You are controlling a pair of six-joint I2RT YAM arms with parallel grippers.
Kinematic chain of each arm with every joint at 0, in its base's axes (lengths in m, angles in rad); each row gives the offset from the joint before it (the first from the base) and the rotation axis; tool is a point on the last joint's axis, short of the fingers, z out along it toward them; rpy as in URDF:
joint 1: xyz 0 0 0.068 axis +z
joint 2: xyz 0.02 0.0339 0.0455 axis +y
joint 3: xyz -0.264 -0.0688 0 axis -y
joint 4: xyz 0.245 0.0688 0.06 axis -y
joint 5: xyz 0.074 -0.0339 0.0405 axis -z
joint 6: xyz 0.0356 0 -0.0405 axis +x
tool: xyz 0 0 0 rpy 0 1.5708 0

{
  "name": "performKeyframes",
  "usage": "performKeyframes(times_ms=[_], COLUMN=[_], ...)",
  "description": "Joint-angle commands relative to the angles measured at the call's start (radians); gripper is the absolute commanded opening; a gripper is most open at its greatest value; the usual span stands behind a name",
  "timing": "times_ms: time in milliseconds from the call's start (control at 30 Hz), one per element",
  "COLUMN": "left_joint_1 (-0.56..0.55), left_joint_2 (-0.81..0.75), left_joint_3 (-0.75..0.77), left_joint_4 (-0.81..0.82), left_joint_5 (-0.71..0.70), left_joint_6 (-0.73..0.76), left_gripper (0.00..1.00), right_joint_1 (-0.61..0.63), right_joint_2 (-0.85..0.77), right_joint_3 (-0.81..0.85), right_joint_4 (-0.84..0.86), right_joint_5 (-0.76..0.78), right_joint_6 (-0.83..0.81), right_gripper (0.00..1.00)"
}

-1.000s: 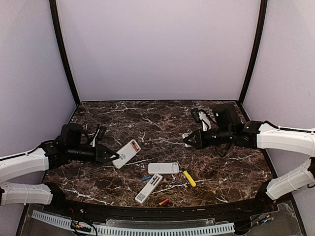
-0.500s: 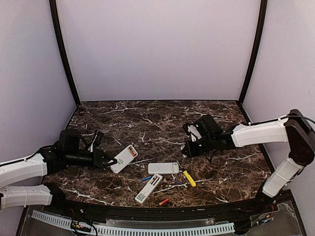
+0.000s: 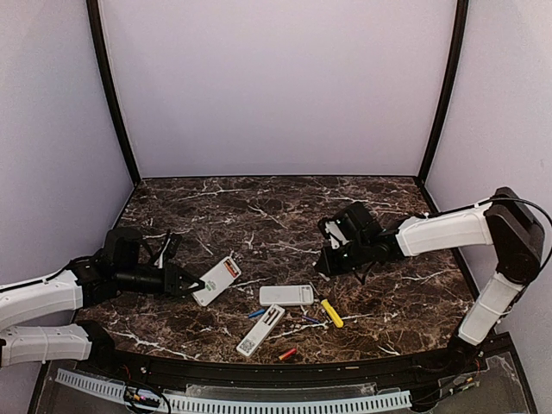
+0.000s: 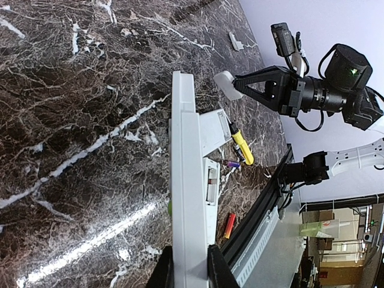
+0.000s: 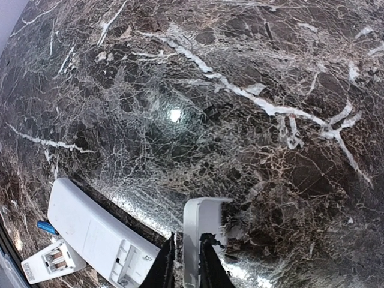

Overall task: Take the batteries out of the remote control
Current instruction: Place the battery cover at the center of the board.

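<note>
My left gripper (image 3: pixel 197 285) is shut on the near end of a white remote control (image 3: pixel 218 279), held edge-on above the table (image 4: pixel 183 180). My right gripper (image 3: pixel 324 263) sits low over the table's middle right, its jaws round a small white cover (image 5: pixel 201 234); a hairline gap shows beside one finger. Another white remote (image 3: pixel 287 295) lies face down at the front centre. An opened remote (image 3: pixel 261 329) lies nearer the front edge. Loose batteries lie around them: a red one (image 3: pixel 287 354) and a blue one (image 3: pixel 256 313).
A yellow-handled screwdriver (image 3: pixel 331 313) lies right of the centre remote, a small bluish battery (image 3: pixel 309 319) beside it. Another white cover (image 4: pixel 236 41) lies toward the back right. The black front rail (image 3: pixel 276 369) borders the marble table (image 3: pixel 259 216).
My right arm has swung down and left, bringing the white cover close to the table. My left gripper has drawn the remote slightly nearer and lower.
</note>
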Motion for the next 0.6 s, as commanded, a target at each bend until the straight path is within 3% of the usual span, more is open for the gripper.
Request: performKeyframes(times_ms=[0, 167, 567], left_joint_1=[0.004, 0.004, 0.004], left_joint_2=[-0.007, 0.004, 0.103], left_joint_3=[-0.008, 0.007, -0.037], left_joint_4=[-0.003, -0.036, 0.067], left_joint_5=[0.017, 0.007, 0.017], left_joint_6=[-0.002, 0.013, -0.049], left_gripper=[0.00, 0.00, 0.00], right_joint_1=[-0.005, -0.005, -0.004], right_joint_2=[0.015, 0.007, -0.135], right_joint_3=[0.027, 0.029, -0.014], right_joint_4=[-0.008, -0.007, -0.061], right_joint_5=[0.006, 0.000, -0.036], right_joint_6=[0.001, -0.003, -0.032], right_gripper=[0.19, 0.31, 0.40])
